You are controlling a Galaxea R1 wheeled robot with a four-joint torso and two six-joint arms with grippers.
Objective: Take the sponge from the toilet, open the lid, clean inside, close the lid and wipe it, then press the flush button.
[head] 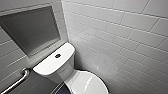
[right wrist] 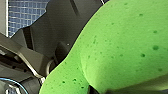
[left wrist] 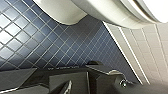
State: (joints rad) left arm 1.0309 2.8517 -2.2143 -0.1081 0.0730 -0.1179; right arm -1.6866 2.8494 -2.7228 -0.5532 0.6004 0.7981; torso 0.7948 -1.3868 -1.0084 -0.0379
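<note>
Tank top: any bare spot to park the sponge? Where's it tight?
For the sponge: the tank top is bare on both sides of the flush button, and the closed lid is bare too. Tight spots: the tank's far end sits close to the tiled wall, and the grab bar flanks the near end.

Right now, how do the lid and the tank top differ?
Shape: the lid is oval, while the tank top is a rounded rectangle.
Surface: the tank top carries a dark round button, and the lid is plain.
Place: the tank top sits higher and behind, and the lid lies lower and in front, closed.
Both are glossy white.
</note>
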